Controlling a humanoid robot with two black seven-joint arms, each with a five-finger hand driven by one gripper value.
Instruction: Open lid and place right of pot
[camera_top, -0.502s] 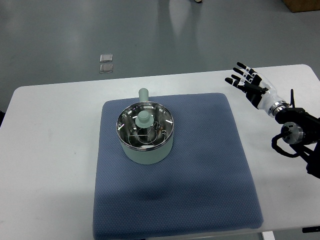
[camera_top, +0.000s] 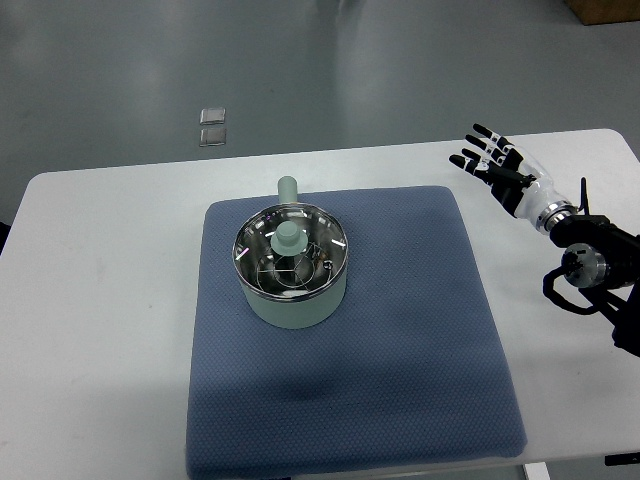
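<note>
Pale green pot (camera_top: 293, 272) with its glass lid (camera_top: 291, 252) seated, standing on a blue mat (camera_top: 400, 330) spread over a white desk (camera_top: 100, 300); the pot sits left of the mat's centre, its stub handle (camera_top: 288, 189) pointing to the far side, away from the robot; the lid's green knob (camera_top: 289, 239) rises at the middle of the pot, untouched. The right hand (camera_top: 497, 170) hovers well to the right of the pot, beyond the mat's far right corner, its fingers (camera_top: 484, 152) spread and released, grasping nothing; its arm (camera_top: 590, 262) enters from the right edge; the left hand is not in view. Two small clear squares (camera_top: 212, 128) lie on the floor beyond the desk, behind and to the left of the pot. Progress, judged from the layout: nothing of the task is yet done; the lid is on the pot, and the bare stretch of mat to the right of the pot, the likely resting place, carries nothing; what is left is the reach to the knob, the grasp, the lift and the set-down right of the pot. Against the earlier frame almost nothing differs; pot, lid and mat lie as before, and the right hand shows at most a slight shift, its fingers spread as they were.
</note>
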